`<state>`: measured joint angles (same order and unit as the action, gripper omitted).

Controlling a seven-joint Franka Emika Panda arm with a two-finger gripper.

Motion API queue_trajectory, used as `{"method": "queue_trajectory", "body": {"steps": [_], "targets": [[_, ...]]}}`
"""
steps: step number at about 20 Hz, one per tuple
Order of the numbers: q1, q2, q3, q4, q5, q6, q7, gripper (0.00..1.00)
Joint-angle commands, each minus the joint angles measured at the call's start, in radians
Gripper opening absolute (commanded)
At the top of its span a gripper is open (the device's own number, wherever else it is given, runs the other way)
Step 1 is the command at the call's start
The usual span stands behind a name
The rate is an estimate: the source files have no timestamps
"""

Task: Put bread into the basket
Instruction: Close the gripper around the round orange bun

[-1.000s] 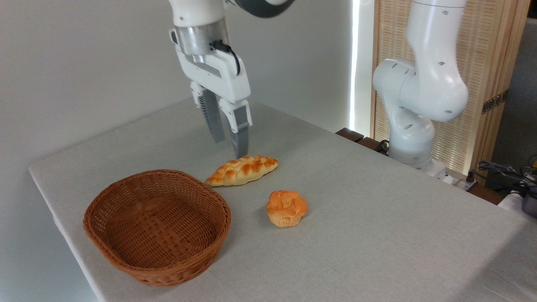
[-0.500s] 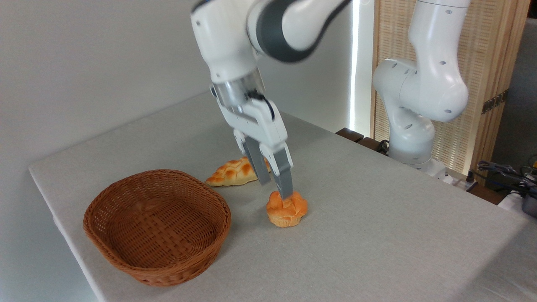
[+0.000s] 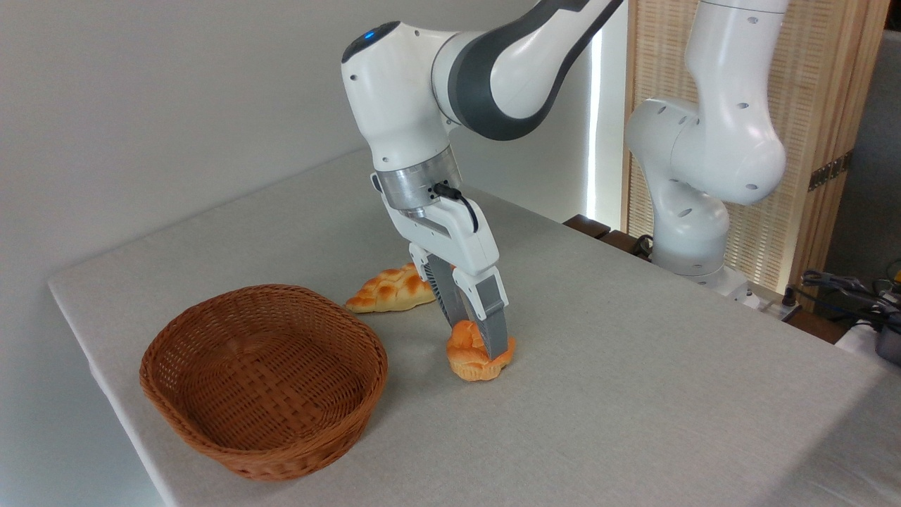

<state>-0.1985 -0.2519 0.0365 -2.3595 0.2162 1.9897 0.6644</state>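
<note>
Bread, the small round orange-golden bun (image 3: 470,355), sat on the table between your gripper (image 3: 479,336) fingers. Whether they had clamped it, you couldn't tell; the woven reddish-brown wicker basket (image 3: 264,377) held nothing.

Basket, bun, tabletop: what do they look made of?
Basket: woven reddish-brown wicker, slight sheen; the crossing strands show. Bun: orange-golden, smooth and glossy with a paler ridged base; looks like a plastic or foam replica, though real bread can't be excluded. Table: pale grey, matte, faintly textured, probably cloth or laminate.
</note>
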Motion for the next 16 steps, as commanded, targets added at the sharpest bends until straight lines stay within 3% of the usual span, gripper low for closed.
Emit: {"method": "queue_trajectory", "body": {"steps": [1, 4, 6, 16], "targets": [[-0.005, -0.015, 0.011, -0.046, 0.019, 0.057, 0.012, 0.71], [-0.005, -0.015, 0.011, -0.050, 0.019, 0.057, 0.012, 0.36], [-0.005, -0.014, 0.011, -0.052, 0.019, 0.057, 0.012, 0.23], [-0.007, -0.018, 0.011, -0.043, 0.019, 0.040, 0.014, 0.22]]}}
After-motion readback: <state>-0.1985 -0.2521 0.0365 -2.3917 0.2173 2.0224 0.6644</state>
